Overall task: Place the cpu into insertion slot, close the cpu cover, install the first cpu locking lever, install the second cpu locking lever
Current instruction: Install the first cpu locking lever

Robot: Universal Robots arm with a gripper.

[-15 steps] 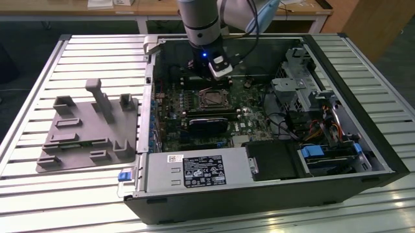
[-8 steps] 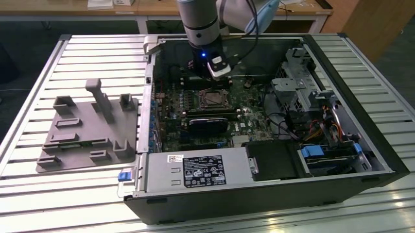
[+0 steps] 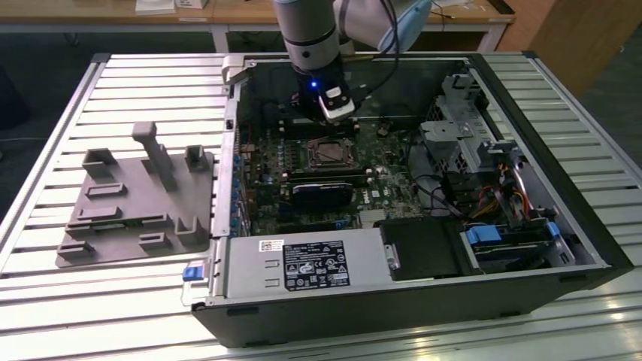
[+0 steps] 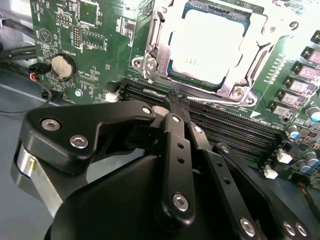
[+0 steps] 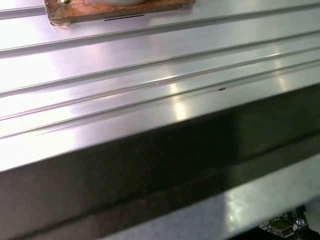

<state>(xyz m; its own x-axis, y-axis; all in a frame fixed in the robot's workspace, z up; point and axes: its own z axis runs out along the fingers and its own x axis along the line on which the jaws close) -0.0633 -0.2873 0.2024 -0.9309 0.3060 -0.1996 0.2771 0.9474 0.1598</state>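
While the cpu [image 4: 207, 42] lies seated on the motherboard [image 4: 100, 30] under the lowered cpu cover [image 4: 159, 57], the gripper [image 4: 175, 100], jaws together and empty, hovers just beside it. A slipped push could likely gouge the memory slots [image 4: 230, 127].

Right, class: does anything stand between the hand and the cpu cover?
Nothing visible does. In the second wrist view the hand hangs close beside the cpu cover, which lies flat over the cpu. Only the board's long black slots lie beneath the open space between them.
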